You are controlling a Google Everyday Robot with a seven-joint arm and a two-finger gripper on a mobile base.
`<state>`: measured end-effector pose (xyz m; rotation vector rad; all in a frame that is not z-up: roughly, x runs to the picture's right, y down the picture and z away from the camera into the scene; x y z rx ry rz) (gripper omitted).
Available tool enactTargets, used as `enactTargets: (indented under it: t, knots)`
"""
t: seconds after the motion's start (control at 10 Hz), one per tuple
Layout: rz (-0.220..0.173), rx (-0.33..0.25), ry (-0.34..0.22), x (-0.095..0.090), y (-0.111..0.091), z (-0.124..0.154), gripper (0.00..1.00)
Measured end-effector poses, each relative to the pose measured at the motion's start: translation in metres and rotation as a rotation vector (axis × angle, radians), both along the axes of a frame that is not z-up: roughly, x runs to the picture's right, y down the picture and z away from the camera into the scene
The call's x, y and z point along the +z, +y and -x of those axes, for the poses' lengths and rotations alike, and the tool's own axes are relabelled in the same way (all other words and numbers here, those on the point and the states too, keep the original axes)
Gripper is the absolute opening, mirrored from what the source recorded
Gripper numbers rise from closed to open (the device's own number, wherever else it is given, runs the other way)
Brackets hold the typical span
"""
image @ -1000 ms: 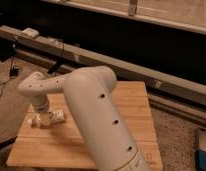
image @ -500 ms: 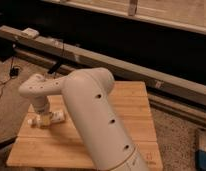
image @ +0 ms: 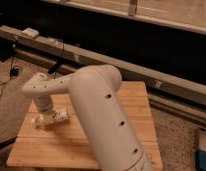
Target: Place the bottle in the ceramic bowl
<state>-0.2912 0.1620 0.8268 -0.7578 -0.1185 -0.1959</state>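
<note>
the tool [image: 48,120] hangs low over the left part of the wooden table [image: 136,111].

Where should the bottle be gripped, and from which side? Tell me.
Across its slim middle, from above. The bottle seems to lie on its side on the table, so the top of its round body is the open face. The gripper hangs low right at it, on the picture's left.

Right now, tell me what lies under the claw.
The claw hangs low over the wooden table, with a pale object, perhaps the bottle, beside it. The arm covers the middle; anything there is hidden.
</note>
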Motion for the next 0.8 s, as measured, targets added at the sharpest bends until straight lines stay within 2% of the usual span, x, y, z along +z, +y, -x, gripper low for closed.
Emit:
enactTargets:
  t: [0.4,0.6,0.8]
  knots:
    - [-0.079,0.024,0.03,-0.029,-0.055,-0.034,0.0]
    - [-0.096,0.039,0.063,-0.026,-0.073,-0.057,0.0]
    - [-0.085,0.085,0.116,-0.007,-0.082,-0.094,0.0]
